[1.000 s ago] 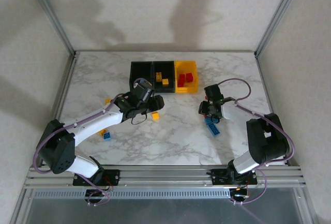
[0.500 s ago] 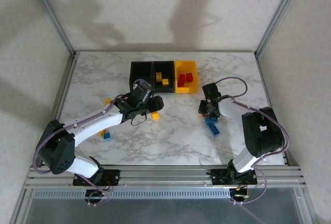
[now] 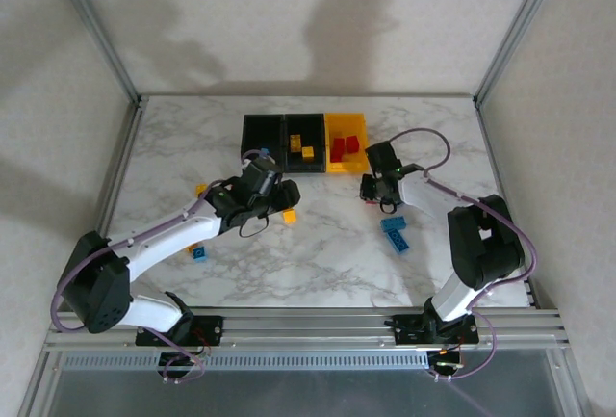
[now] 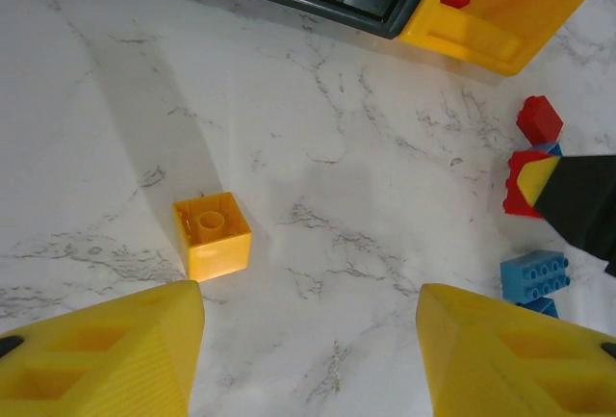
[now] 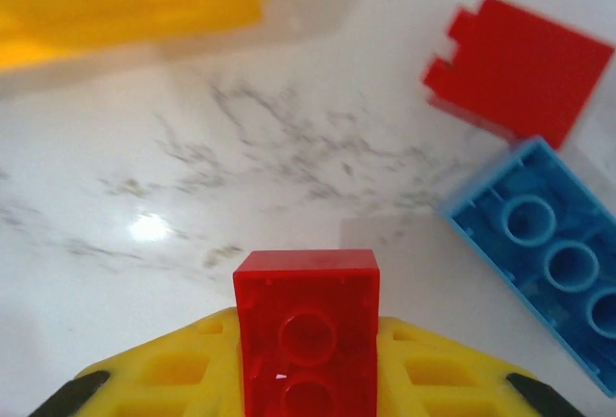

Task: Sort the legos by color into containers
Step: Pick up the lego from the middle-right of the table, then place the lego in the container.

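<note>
Right wrist: right gripper [image 5: 308, 359] tight on 1 red lego [image 5: 308, 292]; left wrist: left gripper [image 4: 308, 294] wide over 1 yellow lego [image 4: 212, 235]

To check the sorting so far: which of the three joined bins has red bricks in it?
The yellow bin, at the right end of the row; the middle black bin holds yellow bricks instead.

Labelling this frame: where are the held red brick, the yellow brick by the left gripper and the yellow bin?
red brick [image 5: 307, 325]: right wrist view, its facing side.
yellow brick [image 4: 212, 235]: left wrist view, its top face.
yellow bin [image 4: 515, 8]: left wrist view, its near wall.
</note>
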Motion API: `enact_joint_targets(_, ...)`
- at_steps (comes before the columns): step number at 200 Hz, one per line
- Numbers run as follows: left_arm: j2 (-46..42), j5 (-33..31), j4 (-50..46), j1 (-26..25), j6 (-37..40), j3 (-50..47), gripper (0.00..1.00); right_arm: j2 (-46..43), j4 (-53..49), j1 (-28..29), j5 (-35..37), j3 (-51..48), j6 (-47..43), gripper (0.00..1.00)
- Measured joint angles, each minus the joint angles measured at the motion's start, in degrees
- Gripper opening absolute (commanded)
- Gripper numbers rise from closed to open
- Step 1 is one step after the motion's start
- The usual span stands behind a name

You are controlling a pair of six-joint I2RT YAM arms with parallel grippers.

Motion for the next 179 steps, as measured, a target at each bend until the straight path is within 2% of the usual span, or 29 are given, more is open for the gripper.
enact_joint_targets(47, -3.82, -0.96, -0.02, 0.11, -1.20, -2.25, 0.61, 2.08, -1.77, 0.46, 0.00, 12.00, -1.31, 0.22)
enact_joint_targets(126, -7.56, -2.99, -0.76, 0.79, -2.54, -3.93, 0.61, 20.55, -4.39, 0.17, 0.48, 32.63, -2.82, 0.30)
enact_joint_targets(179, -7.89, -3.39, -1.77, 1.42, -2.71, -3.93, 0.61, 23.41, -5.81, 0.13, 1.20, 36.20, -3.06, 0.41)
